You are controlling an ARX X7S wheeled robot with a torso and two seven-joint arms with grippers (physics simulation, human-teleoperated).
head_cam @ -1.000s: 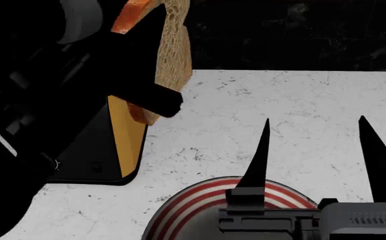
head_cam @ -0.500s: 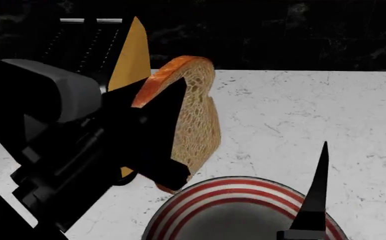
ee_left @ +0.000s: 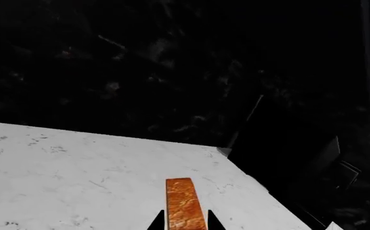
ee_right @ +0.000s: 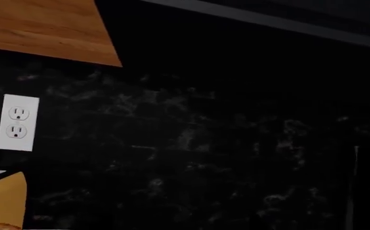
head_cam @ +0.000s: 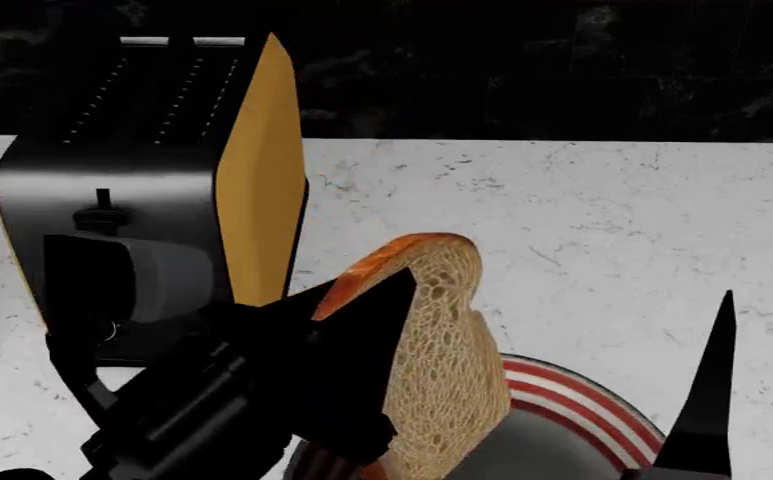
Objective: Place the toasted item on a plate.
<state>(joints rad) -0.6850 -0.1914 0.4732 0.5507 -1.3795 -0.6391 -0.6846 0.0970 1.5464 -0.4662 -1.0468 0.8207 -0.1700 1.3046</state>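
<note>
The toasted item [head_cam: 446, 380] is a tan porous slice with an orange-brown crust, held upright on edge. My left gripper [head_cam: 402, 300] is shut on it, just above the near-left part of the plate [head_cam: 600, 412]. That plate is dark grey with red and white rings and lies at the near edge of the head view. In the left wrist view the crust [ee_left: 183, 203] stands between the two fingertips of the left gripper [ee_left: 185, 224]. One finger [head_cam: 709, 400] of my right gripper rises alone beside the plate's right rim, its partner out of frame.
A black toaster [head_cam: 133, 200] with orange sides stands at the back left on the white marbled counter [head_cam: 600, 220]. A dark wall runs behind. The right wrist view shows that wall, a white outlet [ee_right: 16, 122] and a wooden cabinet [ee_right: 44, 26].
My left gripper has carried the slice down and to the right, from above the toaster to over the plate. The right gripper has shifted right, leaving one finger in view.
</note>
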